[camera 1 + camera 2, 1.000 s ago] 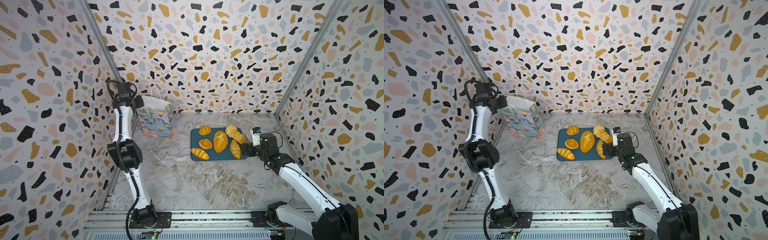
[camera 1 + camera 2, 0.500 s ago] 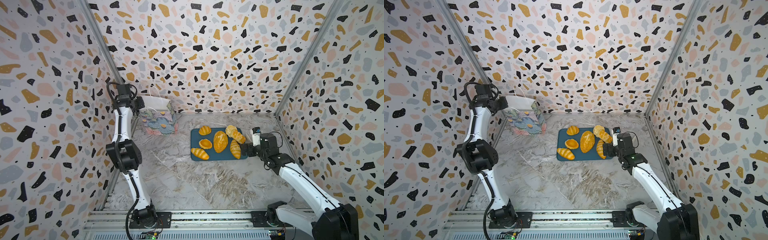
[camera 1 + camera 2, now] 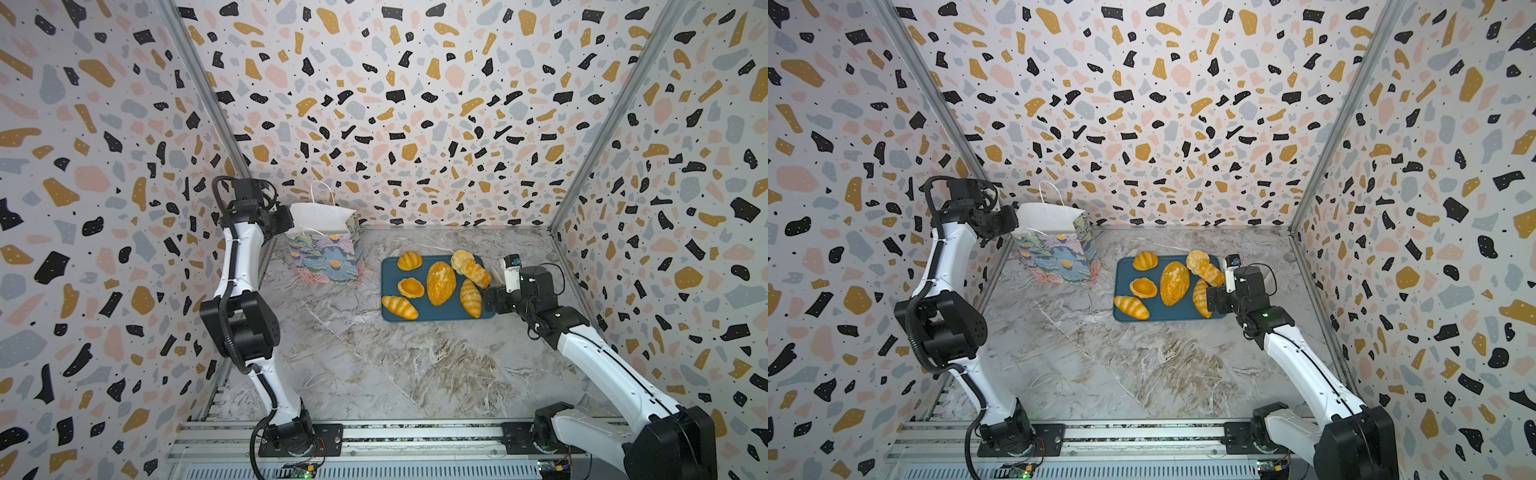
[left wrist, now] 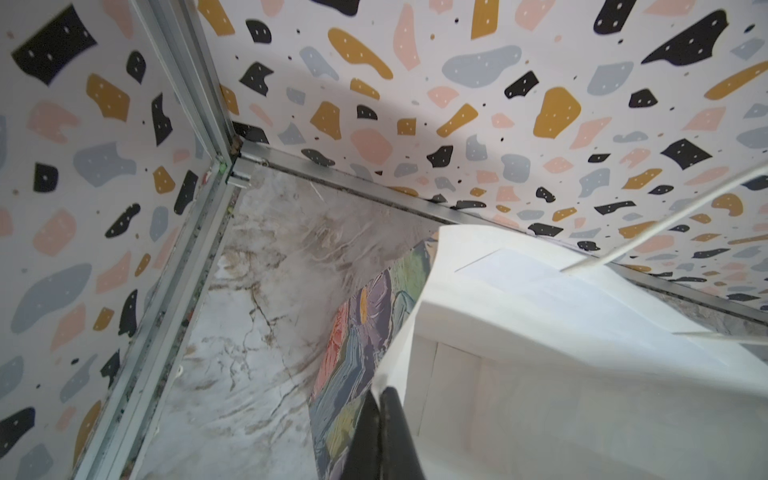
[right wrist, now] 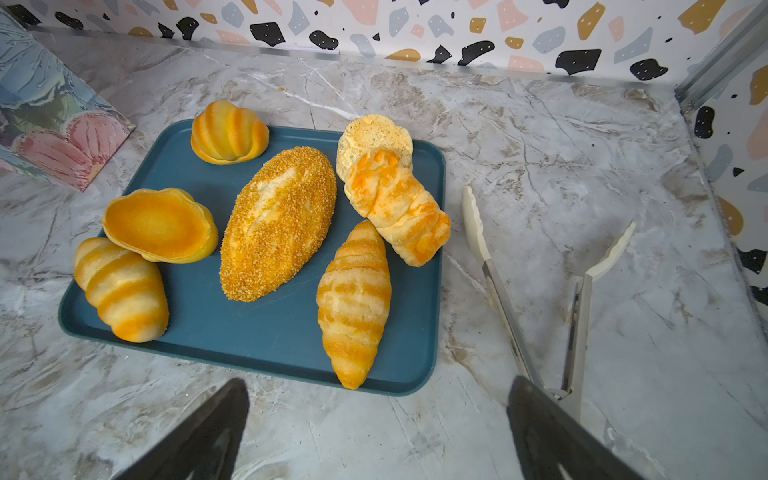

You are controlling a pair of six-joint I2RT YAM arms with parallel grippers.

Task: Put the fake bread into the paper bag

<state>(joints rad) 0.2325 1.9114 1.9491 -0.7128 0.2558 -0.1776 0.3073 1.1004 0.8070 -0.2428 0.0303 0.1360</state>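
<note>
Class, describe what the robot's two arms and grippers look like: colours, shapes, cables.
The left arm and right arm have smooth white links between bulky black joints. A ribbed black cable runs along the left arm. The left gripper and right gripper have tapering black fingers.

Surfaces I see from here
Matt paper bag [image 3: 328,257], smooth matt tray [image 5: 257,332], grainy seeded loaf [image 5: 278,220], marble-look tabletop [image 3: 374,365].

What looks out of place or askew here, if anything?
One shell bun lies flipped, flat underside up, on the blue tray. The pale bun pokes over the tray's edge, with a twisted roll leaning on it.
</note>
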